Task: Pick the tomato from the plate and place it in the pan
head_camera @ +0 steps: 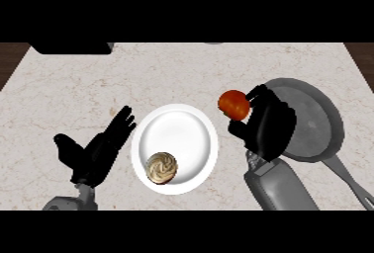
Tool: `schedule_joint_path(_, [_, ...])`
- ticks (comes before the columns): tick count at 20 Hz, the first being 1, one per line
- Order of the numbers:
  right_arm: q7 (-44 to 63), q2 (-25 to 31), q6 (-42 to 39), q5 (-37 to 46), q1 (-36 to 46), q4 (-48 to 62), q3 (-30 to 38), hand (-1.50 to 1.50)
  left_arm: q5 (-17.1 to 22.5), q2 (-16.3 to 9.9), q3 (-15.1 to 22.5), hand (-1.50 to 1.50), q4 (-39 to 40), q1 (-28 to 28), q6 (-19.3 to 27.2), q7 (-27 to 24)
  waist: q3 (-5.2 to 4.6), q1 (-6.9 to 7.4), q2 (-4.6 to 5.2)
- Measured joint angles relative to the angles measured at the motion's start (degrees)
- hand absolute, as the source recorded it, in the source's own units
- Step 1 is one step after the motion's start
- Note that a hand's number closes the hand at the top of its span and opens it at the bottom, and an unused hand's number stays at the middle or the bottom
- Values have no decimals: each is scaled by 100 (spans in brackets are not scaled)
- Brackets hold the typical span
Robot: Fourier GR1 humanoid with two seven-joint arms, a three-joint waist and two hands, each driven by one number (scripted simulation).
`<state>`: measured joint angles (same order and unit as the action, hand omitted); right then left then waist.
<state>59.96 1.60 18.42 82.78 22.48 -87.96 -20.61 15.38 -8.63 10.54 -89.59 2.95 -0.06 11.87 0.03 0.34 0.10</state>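
While our right hand [264,129] curls around the tomato [234,105] between the plate's [186,118] right rim and the pan's [315,123] left edge, our left hand [99,147] rests spread at lower left, bare counter [87,84] above it.

Pale marbled counter [66,89], white plate [186,126] at centre, grey pan [318,118] to its right, well apart
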Motion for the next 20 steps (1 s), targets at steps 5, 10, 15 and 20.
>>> schedule_joint_path(5, [-310,251,804,178,-9,574,788,150,3,-11,-69,0,70,45,-59,2,0,1,7])
schedule_joint_path(10, [-669,642,1749,-78,111,1309,1645,150,25,-32,-188,0,209,157,-132,-38,1,11,19])
schedule_joint_path(15, [-1499,1045,2764,-834,335,2500,2294,150,-39,84,-146,0,140,236,-49,76,4,40,24])
schedule_joint_path(20, [-2487,1453,3357,-1764,817,3678,2779,150,-156,153,-90,0,54,96,-44,32,4,58,22])
